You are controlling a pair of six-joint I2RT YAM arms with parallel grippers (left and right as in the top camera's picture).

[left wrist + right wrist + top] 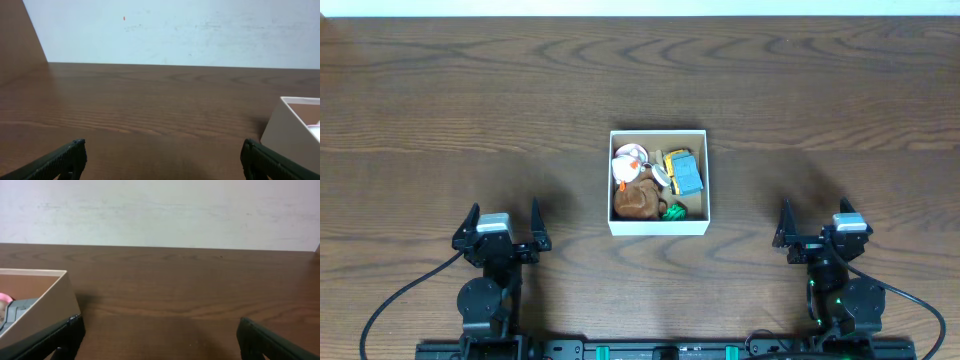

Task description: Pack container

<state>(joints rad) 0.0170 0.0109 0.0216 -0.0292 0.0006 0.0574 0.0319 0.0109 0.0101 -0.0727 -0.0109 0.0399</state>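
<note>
The container [658,227] is a square white box with a tan inside, at the table's middle. It holds several toys: a brown plush [638,200], a white and orange toy [630,158], a blue and yellow toy [685,172] and a green piece [674,211]. My left gripper [503,226] is open and empty at the front left, apart from the box. My right gripper [817,222] is open and empty at the front right. The box's corner shows in the left wrist view [290,132] and in the right wrist view [42,305].
A dark wooden table [470,110] spans the view. A pale wall [175,30] rises behind its far edge. Black cables [400,300] run from the arm bases at the front edge.
</note>
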